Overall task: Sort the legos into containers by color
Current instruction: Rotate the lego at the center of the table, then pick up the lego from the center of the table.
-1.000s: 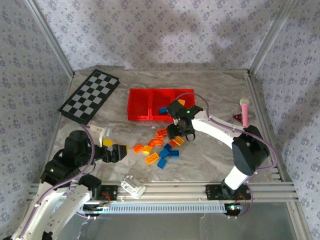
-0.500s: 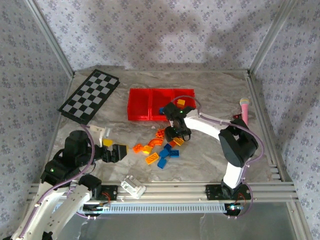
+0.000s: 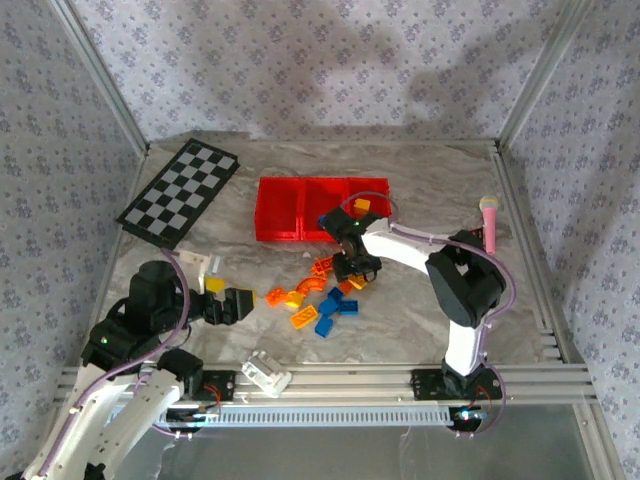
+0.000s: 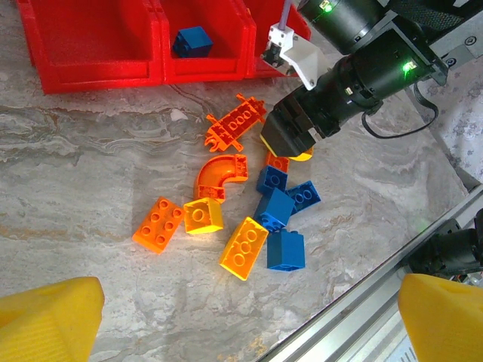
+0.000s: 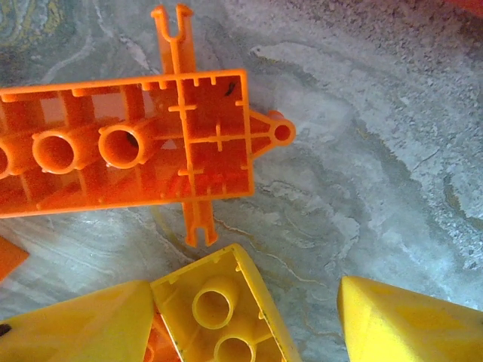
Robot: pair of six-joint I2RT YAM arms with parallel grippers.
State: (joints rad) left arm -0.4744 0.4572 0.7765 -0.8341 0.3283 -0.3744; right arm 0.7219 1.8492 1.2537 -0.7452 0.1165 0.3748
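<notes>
Top external: right arm bent leftward, fingers half-open astride yellow brick.

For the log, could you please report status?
Left gripper open, empty. Right gripper open astride yellow rectangular plastic brick. Orange pronged plastic plate close beside.

Black-and-white checkerboard at the far left of the marble table, white block against the near rail — pink-tipped stick far right
</notes>
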